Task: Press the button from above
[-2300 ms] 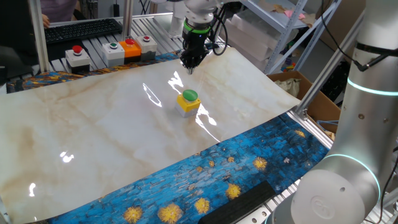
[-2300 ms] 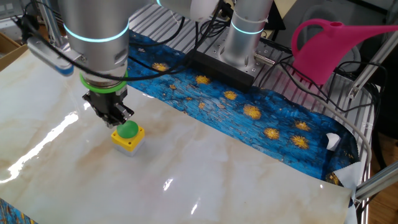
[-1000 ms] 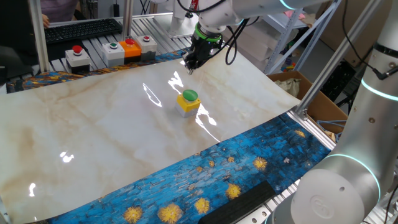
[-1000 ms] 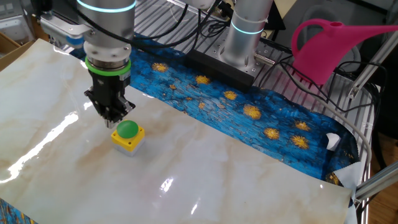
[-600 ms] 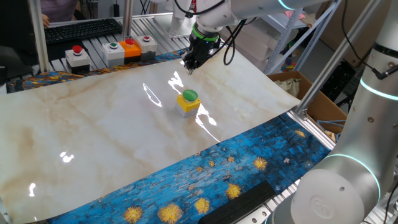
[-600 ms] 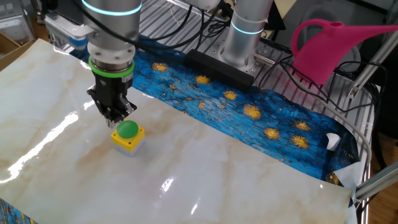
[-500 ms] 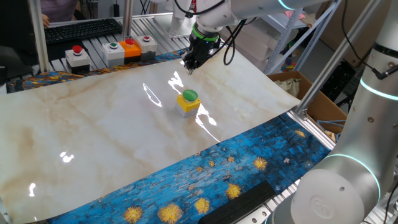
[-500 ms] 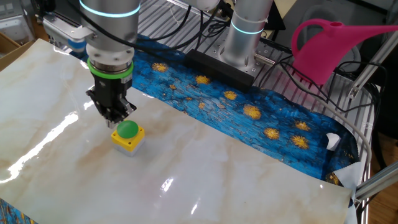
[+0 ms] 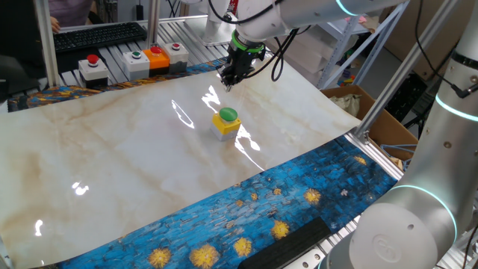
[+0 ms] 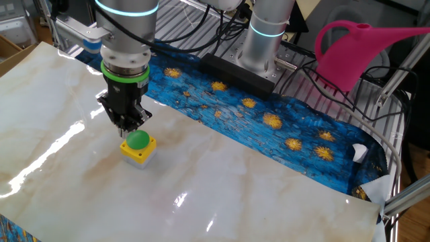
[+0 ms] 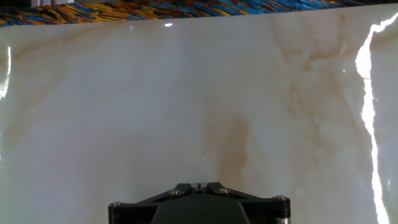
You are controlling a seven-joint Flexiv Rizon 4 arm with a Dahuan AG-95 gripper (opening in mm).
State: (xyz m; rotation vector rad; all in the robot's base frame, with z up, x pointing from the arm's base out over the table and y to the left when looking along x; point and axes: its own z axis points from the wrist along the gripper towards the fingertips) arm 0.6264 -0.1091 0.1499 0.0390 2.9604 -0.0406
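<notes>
The button (image 9: pixel 226 119) is a green dome on a small yellow cube and stands on the marble-patterned tabletop (image 9: pixel 112 164). It also shows in the other fixed view (image 10: pixel 138 144). My gripper (image 9: pixel 226 79) points down and hangs above the table, just beyond the button as one fixed view shows it. In the other fixed view the gripper (image 10: pixel 127 126) is close above the button's upper left edge, not touching it. In the hand view the fingertips (image 11: pixel 199 185) meet, so the gripper is shut and empty. The hand view shows mostly marble, with a strip of patterned cloth along the top; the button is out of view there.
Grey boxes with red and green buttons (image 9: pixel 93 66) and an orange box (image 9: pixel 156 57) stand at the table's far edge, by a keyboard (image 9: pixel 97 33). A blue patterned cloth (image 10: pixel 269 117) borders the marble. A pink watering can (image 10: pixel 356 47) and the arm's base (image 10: pixel 262 40) stand beyond it.
The gripper has shifted a little toward the button in the other fixed view and the arm's upper links have swung. The button has not moved.
</notes>
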